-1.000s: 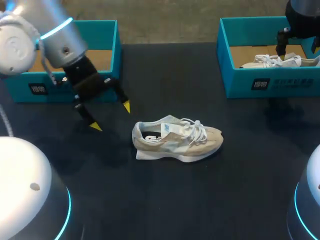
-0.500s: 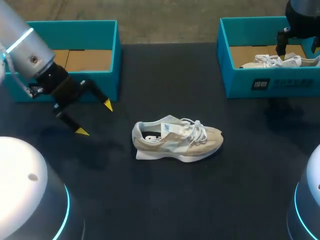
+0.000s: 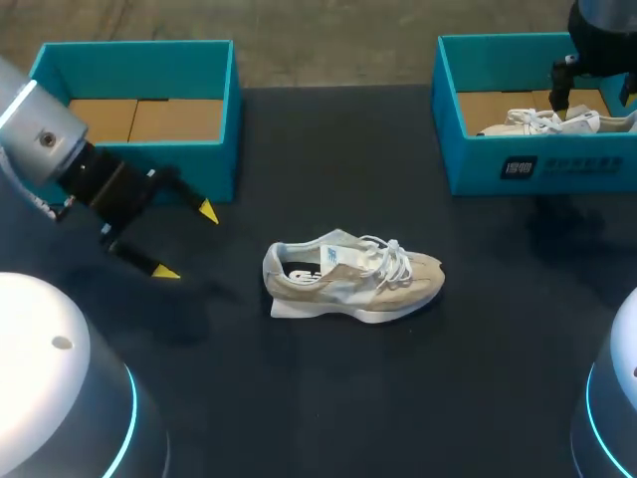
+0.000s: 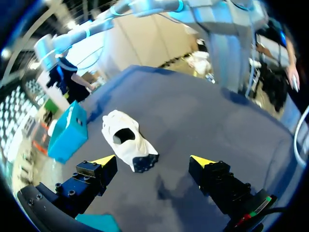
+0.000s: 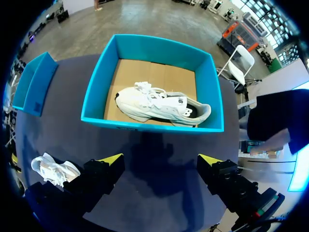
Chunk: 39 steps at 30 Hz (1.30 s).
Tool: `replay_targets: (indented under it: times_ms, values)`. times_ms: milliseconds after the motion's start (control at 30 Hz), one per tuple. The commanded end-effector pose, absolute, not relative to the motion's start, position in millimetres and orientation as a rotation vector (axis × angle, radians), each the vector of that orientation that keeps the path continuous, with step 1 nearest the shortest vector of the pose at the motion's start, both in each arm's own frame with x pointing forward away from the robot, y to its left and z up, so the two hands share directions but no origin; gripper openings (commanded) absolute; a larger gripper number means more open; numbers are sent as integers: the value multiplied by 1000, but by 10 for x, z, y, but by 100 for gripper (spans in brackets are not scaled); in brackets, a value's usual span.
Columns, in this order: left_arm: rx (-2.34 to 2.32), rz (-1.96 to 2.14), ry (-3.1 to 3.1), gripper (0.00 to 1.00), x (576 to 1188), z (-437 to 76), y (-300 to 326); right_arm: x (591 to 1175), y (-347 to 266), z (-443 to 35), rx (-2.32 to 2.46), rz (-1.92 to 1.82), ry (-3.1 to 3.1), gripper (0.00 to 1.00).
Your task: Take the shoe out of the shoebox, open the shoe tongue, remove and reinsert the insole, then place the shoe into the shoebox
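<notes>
Worktop (image 3: 328,398): dark, no change over the last second.

Left shoebox (image 3: 134,60) at 10 o'clock: only its cardboard floor shows, same as before. Right shoebox (image 3: 498,164) at 2 o'clock: second shoe (image 3: 537,121) lies inside, not moved.

Left arm: the only mover. It has pulled back toward 9 o'clock, away from the middle, and now hovers well above the worktop near the front of the left shoebox. Right arm: unchanged, parked over the right shoebox.

Shoe (image 3: 348,279): on its sole near the centre of the worktop, toe to 3 o'clock, heel to 9 o'clock, same spot in all head frames. Touched by nothing. Out of any box.

Left end effector (image 3: 184,241): fingers spread wide, nothing between them, now well apart from the shoe at its 9 o'clock. Wrist view agrees: shoe (image 4: 128,140) lies ahead of the yellow tips, clear of both.

Right end effector (image 5: 161,159): fingers apart, holding nothing, above the right shoebox's front wall.

Meaning: take-out step looks done. The retreat reads as letting go or resetting, not a grasp. Tongue and insole status can't be judged. Shoe still needs to go back into a shoebox.
</notes>
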<state>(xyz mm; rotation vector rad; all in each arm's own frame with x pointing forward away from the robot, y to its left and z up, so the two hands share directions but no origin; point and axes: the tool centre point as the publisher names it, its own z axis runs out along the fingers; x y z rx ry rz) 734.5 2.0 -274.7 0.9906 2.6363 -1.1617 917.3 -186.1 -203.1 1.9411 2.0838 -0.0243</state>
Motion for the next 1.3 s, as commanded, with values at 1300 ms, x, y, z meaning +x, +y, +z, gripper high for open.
replay_targets:
  times_ms: [1300]
  values:
    - [-155, -1379, 2618, 100, 7507, -3685, -293, 9166, -1860, -2035, 1941, -24, 2082, 100]
